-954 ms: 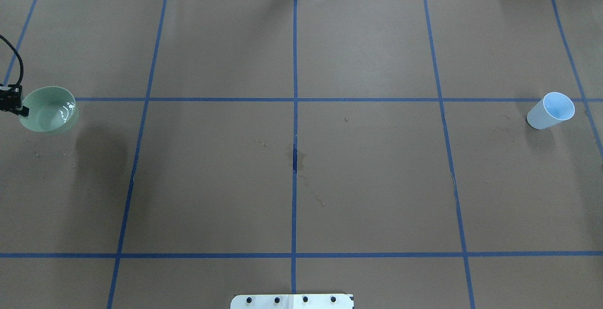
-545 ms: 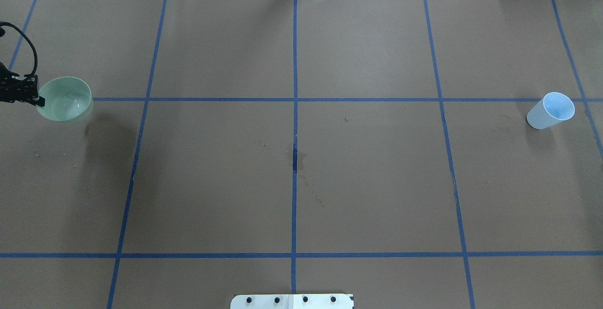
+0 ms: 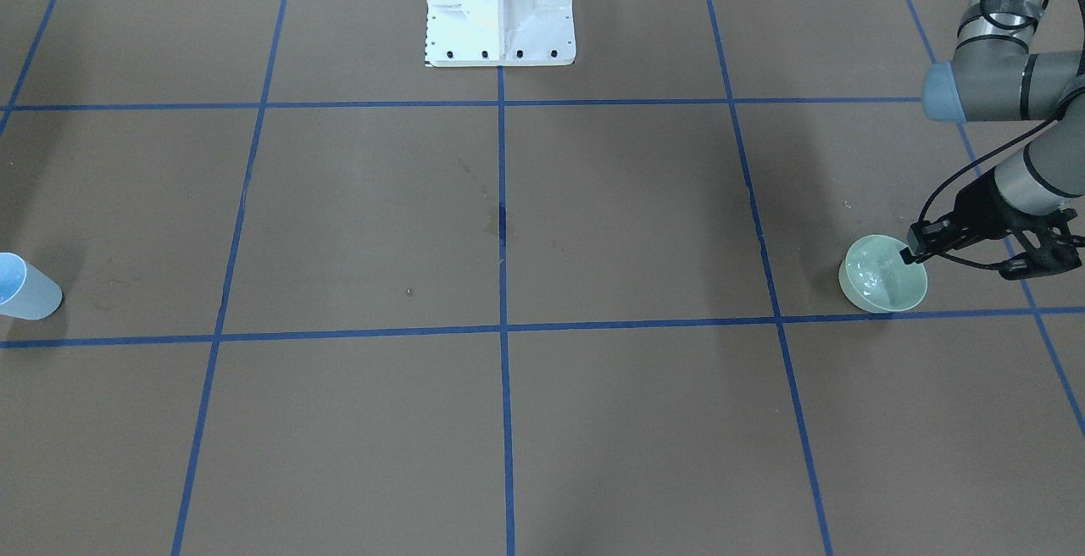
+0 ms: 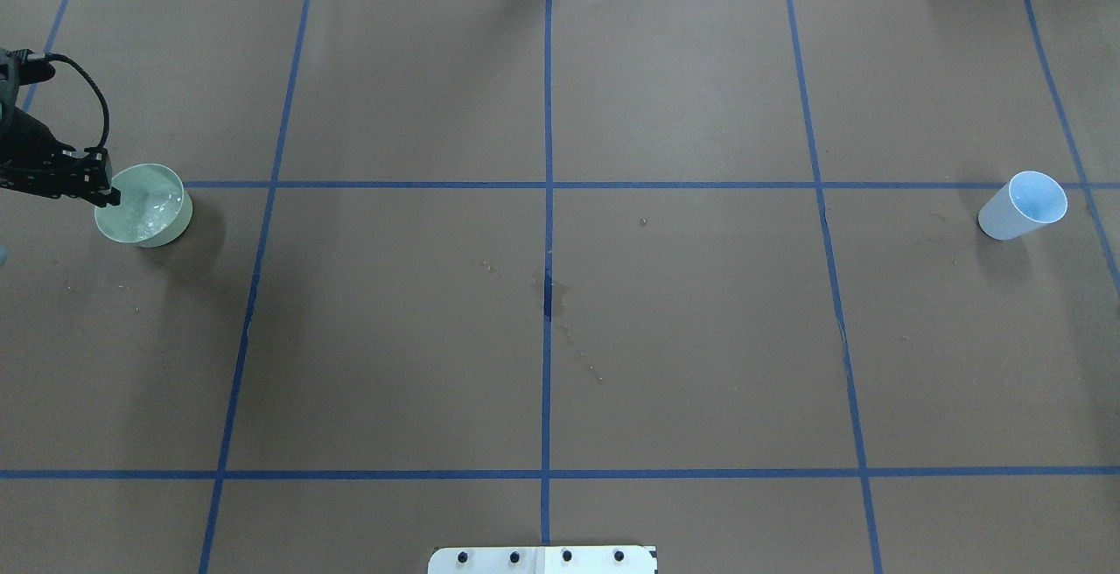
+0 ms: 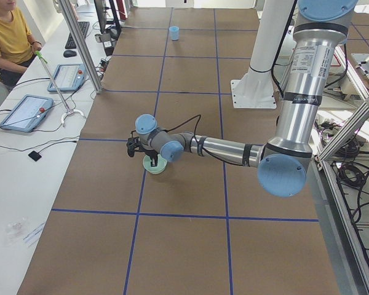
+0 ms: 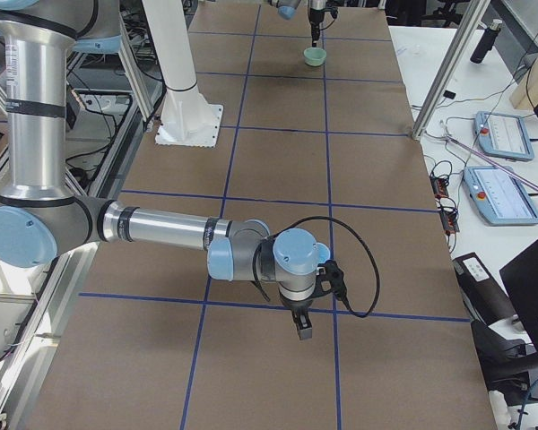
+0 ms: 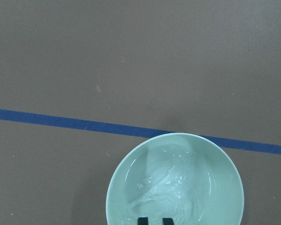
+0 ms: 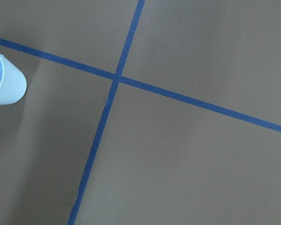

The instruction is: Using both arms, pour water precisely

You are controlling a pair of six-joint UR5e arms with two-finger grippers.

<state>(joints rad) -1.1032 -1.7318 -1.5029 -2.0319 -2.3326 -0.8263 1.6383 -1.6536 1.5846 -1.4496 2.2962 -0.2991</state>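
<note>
A pale green bowl (image 4: 166, 220) sits at the table's far left, and the water (image 4: 150, 202) ripples inside it. My left gripper (image 4: 107, 193) is opening at the bowl's rim. In the left wrist view its fingertips (image 7: 143, 220) show at the bottom edge over the bowl (image 7: 229, 187). From the front view the left gripper (image 3: 914, 255) releases the bowl (image 3: 898, 293) on the right. A light blue cup (image 4: 1024, 205) stands far right, seemingly empty. My right gripper (image 6: 303, 330) shows only in the exterior right view, so I cannot tell its state. The cup (image 8: 4, 79) lies at the right wrist view's left edge.
The brown table cover carries a grid of blue tape lines, with a dark stain (image 4: 549, 294) at its middle. The white pedestal (image 3: 500, 5) stands at the robot's side. A seated person (image 5: 6, 31) and tablets occupy the side table beyond the left end.
My left gripper has carried the green bowl to the right, in from the table's left edge. The water in it is sloshing. The blue cup has not moved.
</note>
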